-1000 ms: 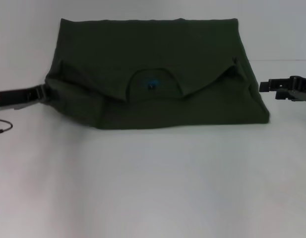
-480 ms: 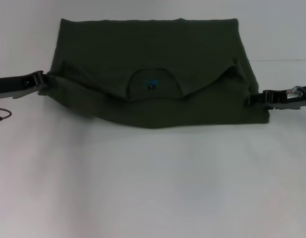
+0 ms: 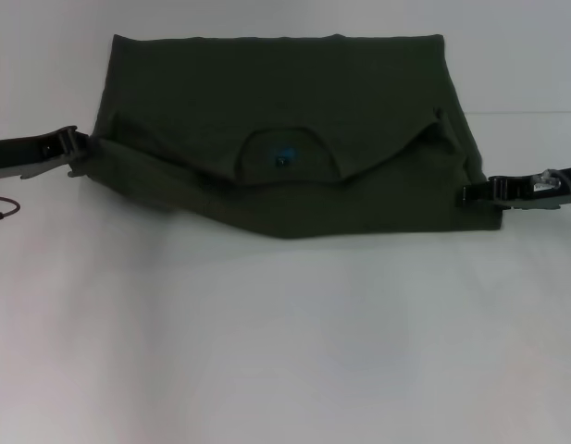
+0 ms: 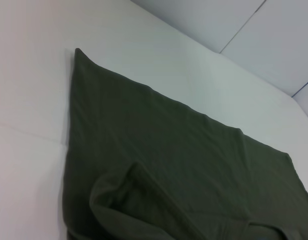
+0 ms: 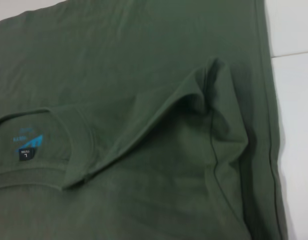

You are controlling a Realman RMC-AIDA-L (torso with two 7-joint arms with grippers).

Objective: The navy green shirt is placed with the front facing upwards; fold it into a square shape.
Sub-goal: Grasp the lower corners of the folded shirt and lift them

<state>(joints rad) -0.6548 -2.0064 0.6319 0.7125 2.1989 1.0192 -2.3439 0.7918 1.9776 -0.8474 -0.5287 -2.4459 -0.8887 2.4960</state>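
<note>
The navy green shirt (image 3: 285,102) lies on the white table, folded into a wide band. Its collar and blue neck label (image 3: 285,155) face up at the middle of the near flap. My left gripper (image 3: 80,153) is at the shirt's left edge, shut on the cloth, and the near-left corner is raised off the table. My right gripper (image 3: 468,194) touches the near-right edge, low at table height. The left wrist view shows plain green shirt (image 4: 168,150) with a folded ridge. The right wrist view shows the shirt (image 5: 144,65), its label (image 5: 25,152) and a puckered sleeve fold.
The white table (image 3: 285,351) stretches bare toward me in front of the shirt. A thin dark cable (image 3: 3,208) loops at the far left edge. A pale wall rises behind the shirt.
The left gripper rose and drew the shirt's near-left corner up and back. The right gripper came in from the right to the shirt's near-right edge.
</note>
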